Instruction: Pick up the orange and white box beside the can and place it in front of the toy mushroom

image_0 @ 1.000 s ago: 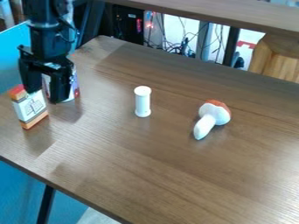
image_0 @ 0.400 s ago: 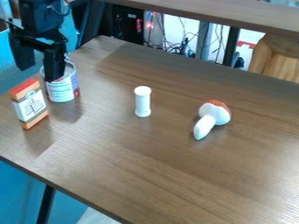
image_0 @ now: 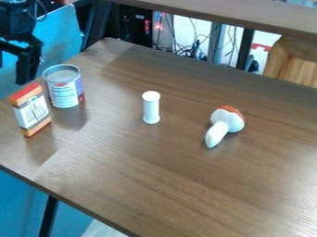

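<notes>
My gripper [image_0: 12, 67] hangs open at the upper left edge of the view, its two fingers wide apart with nothing between them. Just below and to its right a metal can [image_0: 64, 88] stands upright on the table. An orange and white box [image_0: 31, 110] is upright beside the can, on its left and nearer the front. Around the middle stands a white cylinder [image_0: 151, 107] with wider ends. A toy mushroom [image_0: 224, 125] with a red and white cap lies on its side at the right, its stem toward the lower left.
The brown table [image_0: 155, 171] has its left corner close to the can and box. Behind its far edge are cables [image_0: 186, 48], a raised wooden shelf [image_0: 235, 16] and a wooden piece [image_0: 291, 60] at the right.
My gripper has moved up and to the left, away from the box and can, which it partly covered before. The objects on the table have stayed in place.
</notes>
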Controlling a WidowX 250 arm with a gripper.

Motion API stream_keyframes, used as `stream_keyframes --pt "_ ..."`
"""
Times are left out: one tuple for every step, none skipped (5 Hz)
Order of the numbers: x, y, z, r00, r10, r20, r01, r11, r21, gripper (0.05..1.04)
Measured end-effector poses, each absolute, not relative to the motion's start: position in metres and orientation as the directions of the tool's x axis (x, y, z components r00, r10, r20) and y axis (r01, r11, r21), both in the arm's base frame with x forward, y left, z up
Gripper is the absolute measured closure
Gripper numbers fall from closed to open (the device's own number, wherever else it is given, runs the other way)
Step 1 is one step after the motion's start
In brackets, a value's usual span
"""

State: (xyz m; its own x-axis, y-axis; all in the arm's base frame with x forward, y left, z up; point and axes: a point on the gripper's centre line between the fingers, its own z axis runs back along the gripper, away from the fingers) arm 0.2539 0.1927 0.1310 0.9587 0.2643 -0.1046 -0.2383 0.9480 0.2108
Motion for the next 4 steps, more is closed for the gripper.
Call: stream_keyframes --pt "0.252 0.206 0.124 0.949 0.281 -0.142 -0.247 0.944 0.218 0.082" --pt "0.25 0.209 0.118 0.95 0.267 -0.161 -0.231 0.95 0.211 0.082" --pt "0.25 0.208 0.117 0.951 0.262 -0.166 -0.226 0.951 0.209 0.082" --pt "0.252 0.21 0.103 0.946 0.259 -0.195 -0.22 0.955 0.201 0.082"
